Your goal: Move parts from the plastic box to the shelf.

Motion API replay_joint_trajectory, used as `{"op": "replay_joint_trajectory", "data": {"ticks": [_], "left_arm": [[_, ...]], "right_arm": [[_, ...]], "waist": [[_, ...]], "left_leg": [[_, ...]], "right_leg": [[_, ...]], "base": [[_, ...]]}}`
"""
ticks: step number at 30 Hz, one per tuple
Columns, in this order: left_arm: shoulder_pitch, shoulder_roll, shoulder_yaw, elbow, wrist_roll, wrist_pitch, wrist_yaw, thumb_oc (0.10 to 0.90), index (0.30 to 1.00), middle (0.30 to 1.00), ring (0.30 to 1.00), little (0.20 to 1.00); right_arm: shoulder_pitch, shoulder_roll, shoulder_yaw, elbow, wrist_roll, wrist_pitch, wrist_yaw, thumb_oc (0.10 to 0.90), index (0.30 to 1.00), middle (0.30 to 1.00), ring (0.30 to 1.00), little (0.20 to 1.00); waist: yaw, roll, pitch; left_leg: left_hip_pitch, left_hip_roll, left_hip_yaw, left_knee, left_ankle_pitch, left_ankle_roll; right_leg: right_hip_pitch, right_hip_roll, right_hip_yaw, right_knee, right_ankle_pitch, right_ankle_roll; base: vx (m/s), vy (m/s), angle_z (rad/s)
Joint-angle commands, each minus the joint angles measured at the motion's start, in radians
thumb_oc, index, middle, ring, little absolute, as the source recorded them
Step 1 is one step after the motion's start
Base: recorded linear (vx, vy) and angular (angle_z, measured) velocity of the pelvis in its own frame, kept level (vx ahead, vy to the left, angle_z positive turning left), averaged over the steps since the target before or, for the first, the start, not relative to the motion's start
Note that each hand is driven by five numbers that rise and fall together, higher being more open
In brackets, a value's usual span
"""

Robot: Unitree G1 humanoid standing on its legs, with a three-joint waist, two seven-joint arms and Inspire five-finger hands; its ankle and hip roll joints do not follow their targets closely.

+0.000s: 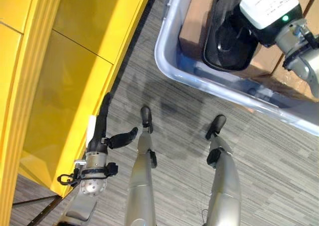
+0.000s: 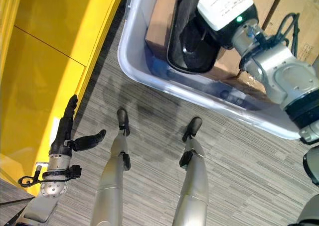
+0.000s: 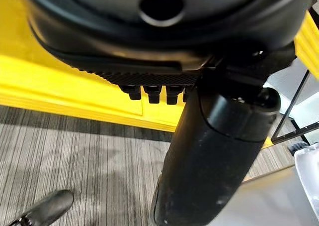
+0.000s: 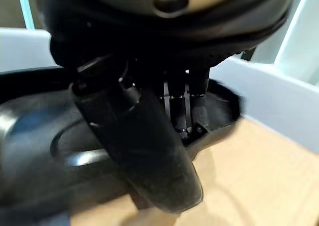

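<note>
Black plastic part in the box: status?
Right hand in the pale plastic box, fingers on the glossy black moulded part, still on cardboard. Left hand open beside yellow shelf.

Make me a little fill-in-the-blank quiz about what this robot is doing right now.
1. The black part lies inside the plastic ____.
2. The right robot hand reaches into the box and touches the ____ part.
3. The left robot hand, holding nothing, hangs beside the ____ shelf.

Missing words: box; black; yellow

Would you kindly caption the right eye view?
Right hand reaches onto a black part in the plastic box; left hand open beside the yellow shelf.
</note>
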Motion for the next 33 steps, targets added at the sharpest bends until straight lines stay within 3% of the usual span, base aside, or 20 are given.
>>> {"op": "replay_joint_trajectory", "data": {"ticks": [1,9,16,18,19,26,33], "left_arm": [[-0.032,0.049,0.045,-0.107,0.064,-0.059,0.053,0.9,1.0,1.0,1.0,1.0],[-0.044,0.057,0.039,-0.114,0.054,-0.062,0.04,0.9,1.0,1.0,1.0,1.0],[-0.058,0.067,0.039,-0.114,0.062,-0.051,0.021,0.9,1.0,1.0,1.0,1.0],[-0.057,0.073,0.034,-0.11,0.065,-0.051,0.011,0.9,1.0,1.0,1.0,1.0],[-0.063,0.083,0.035,-0.109,0.079,-0.05,-0.006,0.9,1.0,1.0,1.0,1.0],[-0.065,0.104,0.053,-0.108,0.099,-0.05,-0.035,0.9,1.0,1.0,1.0,1.0],[-0.042,0.125,0.126,-0.121,0.166,-0.061,-0.071,0.9,1.0,1.0,1.0,1.0]], "right_arm": [[-0.013,0.008,0.056,-0.001,0.017,-0.022,-0.013,0.4,0.3,0.3,0.3,0.3],[0.019,-0.008,0.014,-0.095,0.018,-0.034,-0.028,0.4,0.3,0.3,0.3,0.3],[0.091,-0.073,-0.084,-0.245,0.038,-0.059,-0.039,0.4,0.3,0.3,0.3,0.3],[0.123,-0.101,-0.122,-0.292,0.045,-0.065,-0.044,0.4,0.3,0.3,0.3,0.3],[0.165,-0.146,-0.187,-0.357,0.064,-0.081,-0.055,0.4,0.3,0.3,0.3,0.3],[0.285,-0.192,-0.334,-0.467,0.109,-0.114,-0.04,0.4,0.3,0.3,0.3,0.3],[0.607,-0.133,-0.65,-0.598,0.369,-0.187,0.04,0.4,0.3,0.3,0.3,0.3]], "waist": [[-0.006,0.027,0.097],[-0.016,0.02,0.097],[-0.025,0.003,0.097],[-0.028,-0.003,0.097],[-0.036,-0.018,0.097],[-0.039,-0.04,0.095],[-0.078,-0.054,-0.066]], "left_leg": [[0.107,0.059,-0.025,0.11,-0.115,-0.043],[0.189,0.06,-0.018,0.097,-0.113,-0.047],[0.313,0.061,-0.015,0.079,-0.11,-0.047],[0.373,0.061,-0.014,0.07,-0.117,-0.05],[0.461,0.063,-0.011,0.051,-0.112,-0.051],[0.61,0.07,-0.008,0.019,-0.114,-0.051],[0.751,0.09,0.025,-0.05,-0.112,-0.061]], "right_leg": [[0.152,-0.03,0.005,-0.029,0.012,0.097],[0.234,-0.031,-0.002,-0.045,0.02,0.101],[0.372,-0.033,-0.02,-0.065,0.028,0.106],[0.433,-0.032,-0.027,-0.071,0.022,0.11],[0.535,-0.031,-0.044,-0.098,0.028,0.112],[0.698,-0.019,-0.059,-0.153,0.029,0.117],[0.851,-0.002,-0.079,-0.262,0.037,0.133]], "base": [[-0.03,0.004,-0.05],[-0.02,0.005,-0.04],[-0.01,0.0,0.07],[0.02,0.023,0.07],[0.01,0.023,0.08],[0.03,0.01,-0.05],[0.08,0.019,-0.06]]}}
